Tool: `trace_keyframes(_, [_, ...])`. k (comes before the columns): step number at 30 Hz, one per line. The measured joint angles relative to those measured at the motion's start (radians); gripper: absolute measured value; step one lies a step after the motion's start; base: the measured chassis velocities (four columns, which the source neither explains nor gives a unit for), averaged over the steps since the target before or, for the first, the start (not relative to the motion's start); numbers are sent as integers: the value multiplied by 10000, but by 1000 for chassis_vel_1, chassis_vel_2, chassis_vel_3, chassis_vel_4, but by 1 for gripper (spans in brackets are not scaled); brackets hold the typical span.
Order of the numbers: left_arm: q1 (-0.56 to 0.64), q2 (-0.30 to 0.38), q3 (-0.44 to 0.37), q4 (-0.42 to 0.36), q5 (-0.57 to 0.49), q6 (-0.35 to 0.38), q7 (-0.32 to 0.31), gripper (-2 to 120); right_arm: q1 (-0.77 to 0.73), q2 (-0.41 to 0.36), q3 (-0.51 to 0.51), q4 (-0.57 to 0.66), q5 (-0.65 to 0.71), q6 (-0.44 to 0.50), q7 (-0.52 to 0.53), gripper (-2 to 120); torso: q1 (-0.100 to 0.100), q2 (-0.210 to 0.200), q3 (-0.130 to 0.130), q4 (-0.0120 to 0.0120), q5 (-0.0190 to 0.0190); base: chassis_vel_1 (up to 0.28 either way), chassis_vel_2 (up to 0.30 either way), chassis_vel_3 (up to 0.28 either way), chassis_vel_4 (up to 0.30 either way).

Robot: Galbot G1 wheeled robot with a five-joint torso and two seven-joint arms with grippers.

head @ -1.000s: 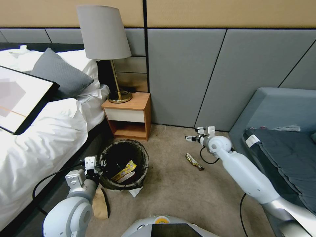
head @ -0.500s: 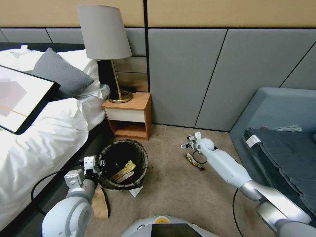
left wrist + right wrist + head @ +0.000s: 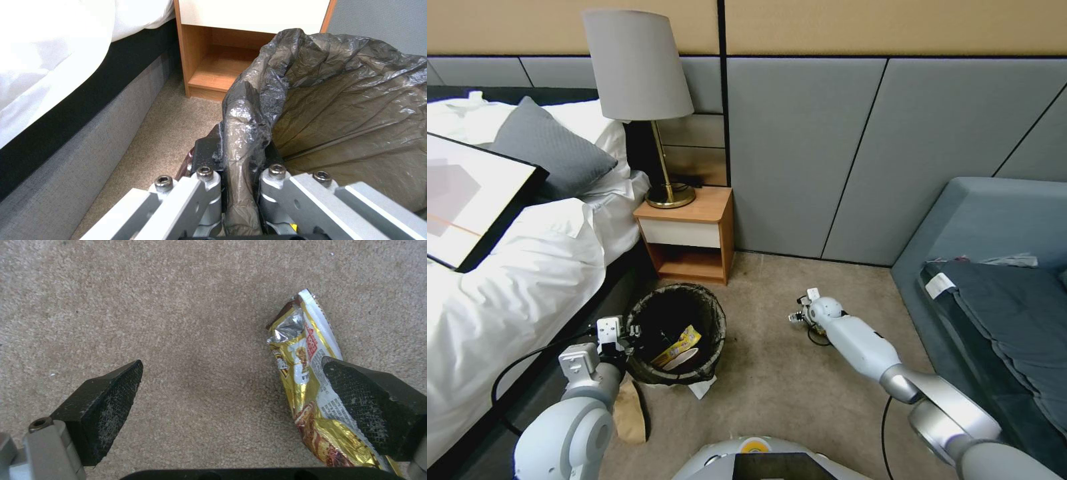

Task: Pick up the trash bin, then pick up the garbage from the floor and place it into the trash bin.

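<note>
1. The right gripper has dropped low to the carpet, fingers wide apart beside the gold wrapper.
2. The left gripper pinches the trash bin rim by the bed.
3. A grab looks close.

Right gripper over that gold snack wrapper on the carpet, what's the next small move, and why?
Probably shift the right gripper sideways toward the wrapper before lowering. Its fingers stand wide open, but the wrapper lies off-centre, under one pad instead of in the gap. The left gripper is clamped on the trash bin rim, so only the right one needs moving.
</note>
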Motion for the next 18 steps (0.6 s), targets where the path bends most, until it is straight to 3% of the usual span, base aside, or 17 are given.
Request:
trace_keyframes(6, [25, -16, -5, -1, 27, 0, 0, 4, -56, 135, 92, -429, -309, 16, -102, 100, 0, 0, 1, -1, 7, 0, 0, 0, 0])
trace_keyframes(7, [22, -18, -6, -1, 37, 0, 0, 4, -200, 339, 392, -1121, -948, 62, -262, 100, -1, 2, -2, 6, -12, 0, 0, 0, 0])
trace_keyframes(8, [16, -29, 6, -1, 51, 0, 0, 4, -336, 482, 535, -1598, -1341, 52, -367, 100, 0, 0, 1, -5, 6, 0, 0, 0, 0])
trace_keyframes(10, [-11, -39, 43, -2, 64, 0, 21, 4, -397, 524, 642, -1729, -1543, 55, -435, 100, -1, 1, -1, -3, 16, 0, 0, 0, 0])
trace_keyframes(11, [-8, -49, 43, -3, 88, -1, 11, 4, -422, 435, 691, -1685, -1606, 55, -441, 100, -1, 2, -2, 11, 5, 0, 0, 0, 0])
trace_keyframes(12, [-11, -52, 54, -1, 91, 0, 13, 4, -437, 334, 724, -1673, -1636, 43, -439, 100, -1, 1, 0, -5, -8, 0, 0, 0, 0])
trace_keyframes(16, [1, -61, 49, -2, 96, -1, 19, 4, -445, 257, 757, -1685, -1655, 21, -457, 100, -1, 1, -1, 1, 11, 0, 0, 0, 0])
trace_keyframes(18, [21, -59, 38, -2, 97, 0, 16, 4, -450, 231, 768, -1704, -1661, 25, -465, 100, 0, 1, 0, 2, 2, 0, 0, 0, 0])
